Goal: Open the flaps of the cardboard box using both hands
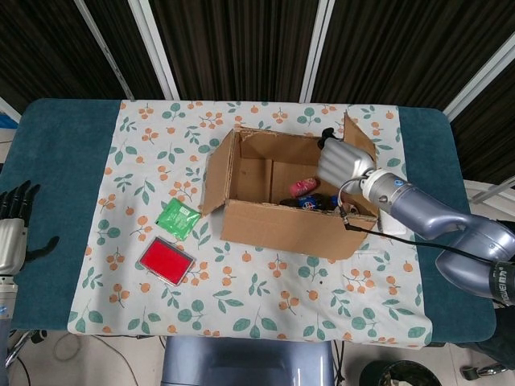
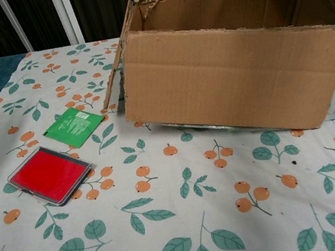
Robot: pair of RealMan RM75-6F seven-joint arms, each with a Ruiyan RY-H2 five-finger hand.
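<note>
A red case (image 1: 166, 261) and green packet (image 1: 178, 218) lie on the desk (image 1: 64, 161) before the cardboard box (image 1: 282, 229). The right hand (image 1: 344, 161) presses its fingers (image 1: 328, 138) against the box's upright right flap (image 1: 359, 137) (grasp unclear). The left hand (image 1: 14, 229) rests open, well apart.

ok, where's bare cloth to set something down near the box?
Front strip of the tablecloth, between the cardboard box and the near edge. Also the back left corner, beyond the box's left flap. Crowded: left of the box, with the green packet and red case, and its right side, where the right hand is.
</note>
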